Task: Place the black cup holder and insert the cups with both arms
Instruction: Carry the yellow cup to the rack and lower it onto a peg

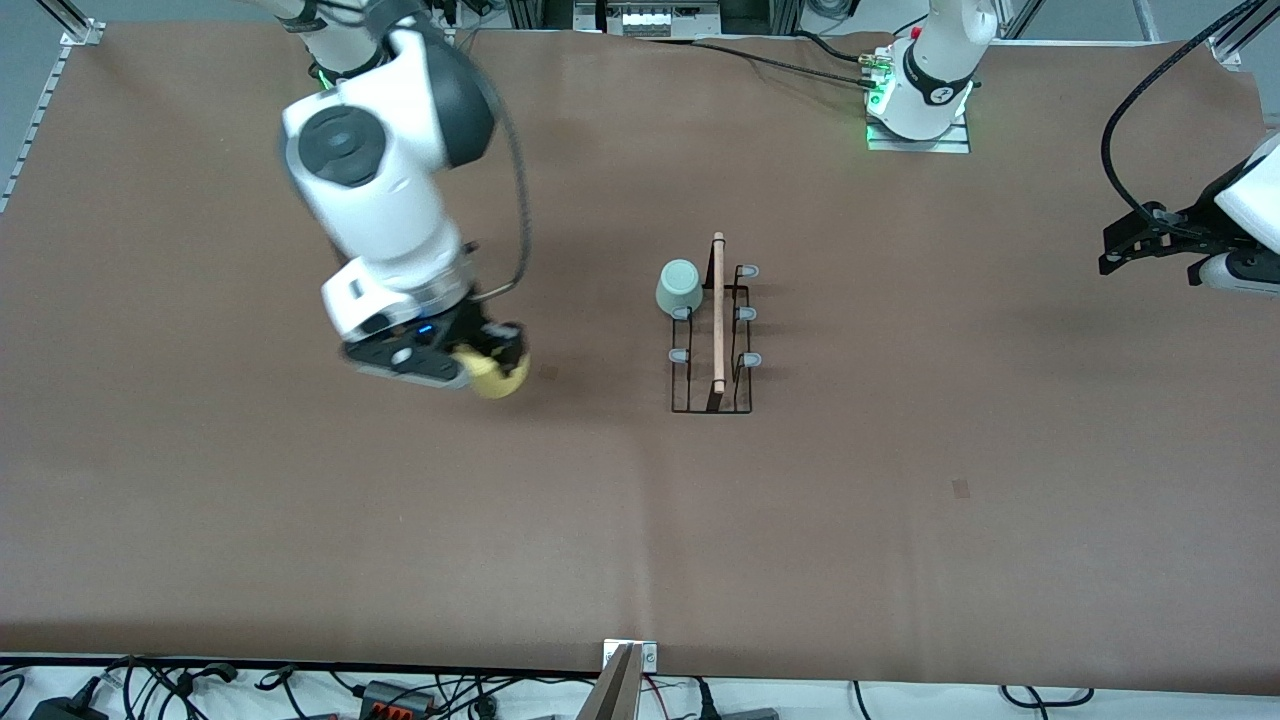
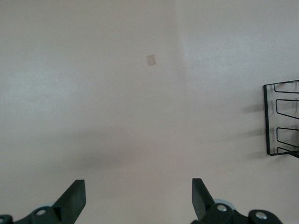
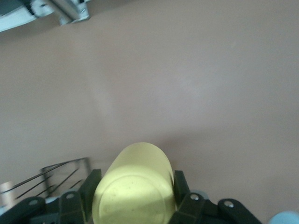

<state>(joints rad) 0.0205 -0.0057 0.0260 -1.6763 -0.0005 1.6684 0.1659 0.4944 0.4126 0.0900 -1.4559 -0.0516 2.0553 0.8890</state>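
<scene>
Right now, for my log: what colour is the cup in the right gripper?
Yellow cup, best in the right wrist view.

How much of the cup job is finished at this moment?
Done: the black wire cup holder stands mid-table, and a pale green cup sits on one peg. In hand: the right gripper holds a yellow cup over the table. Left: seating that cup and the blue one still on the table. The left gripper waits open.

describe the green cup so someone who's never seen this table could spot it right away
Find the black cup holder, a thin wire rack with a wooden rod along its top, near the middle of the brown table. The pale green cup sits upturned on one of its pegs, on the side toward the right arm's end. It is the only cup on the rack.
</scene>
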